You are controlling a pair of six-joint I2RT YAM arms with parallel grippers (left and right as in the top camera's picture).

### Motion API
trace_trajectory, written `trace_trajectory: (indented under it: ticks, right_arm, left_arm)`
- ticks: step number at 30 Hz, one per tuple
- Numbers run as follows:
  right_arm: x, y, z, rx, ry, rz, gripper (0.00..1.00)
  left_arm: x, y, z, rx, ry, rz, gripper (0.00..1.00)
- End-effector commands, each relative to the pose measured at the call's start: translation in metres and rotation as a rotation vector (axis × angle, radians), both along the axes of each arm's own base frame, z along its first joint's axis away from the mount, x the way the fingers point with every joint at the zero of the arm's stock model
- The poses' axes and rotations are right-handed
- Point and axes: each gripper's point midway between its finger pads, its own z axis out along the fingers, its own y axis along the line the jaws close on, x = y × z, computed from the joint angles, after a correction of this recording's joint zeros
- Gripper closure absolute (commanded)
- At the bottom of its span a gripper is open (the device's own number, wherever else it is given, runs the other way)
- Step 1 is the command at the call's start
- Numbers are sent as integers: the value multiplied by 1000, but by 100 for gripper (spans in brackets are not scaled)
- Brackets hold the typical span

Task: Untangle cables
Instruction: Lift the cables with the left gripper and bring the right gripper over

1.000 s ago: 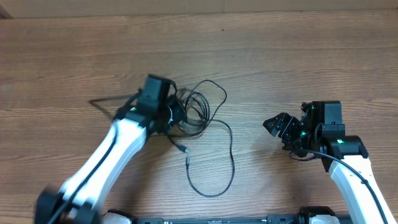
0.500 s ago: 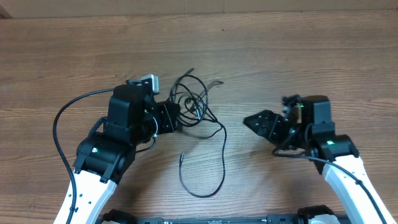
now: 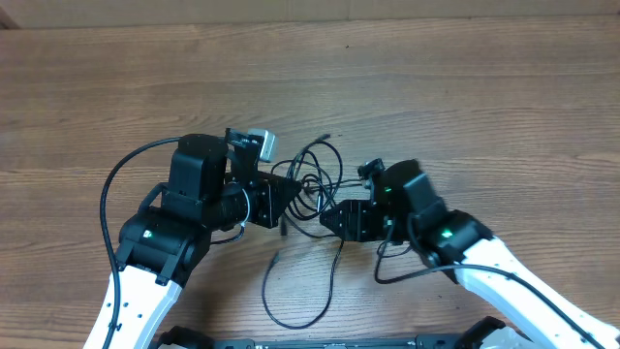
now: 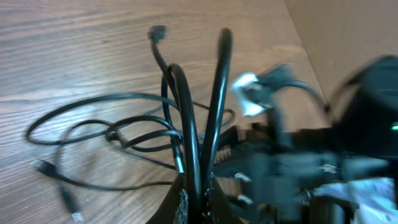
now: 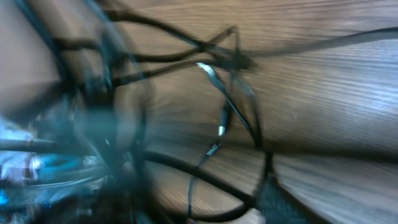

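Black cables (image 3: 308, 177) are held pinched in the left gripper (image 3: 287, 199), the knot just ahead of its fingertips. Separation is judged in hand; next, one strand must be taken by the right gripper (image 3: 331, 219), close beside the knot. That gripper is parted, though its own view is motion-blurred.

From straight overhead the fixed camera looks down on my whole table (image 3: 465, 87), while my left and right wrist views sit low and close on opposite sides, facing each other across the same tangled cables (image 3: 310, 177) mid-table, the right one blurred.
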Motion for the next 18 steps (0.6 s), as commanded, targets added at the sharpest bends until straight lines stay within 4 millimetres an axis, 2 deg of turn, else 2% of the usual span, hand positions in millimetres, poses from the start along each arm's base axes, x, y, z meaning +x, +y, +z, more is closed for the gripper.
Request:
trace_trajectory:
  ticks: [1,6,11,14,18]
  right_arm:
    - [17,-29,-42,-189,77,-255,66]
    - [18,-66,-79,-357,183,-461,78]
    - [18,-101,-96,-475,232,-573,84]
    - [20,-121,-98,-510,254,-641,83]
    - [24,-137,-99,-523,264,-669,71]
  left_arm:
    - [-9,-9,14,-38,-48,-94,96]
    - [-11,-6,10,-21,-32,-83,96]
    - [-11,2,2,30,-19,-52,96]
    - [-9,11,-1,73,-26,-9,96]
    - [-4,23,-4,129,-48,52,96]
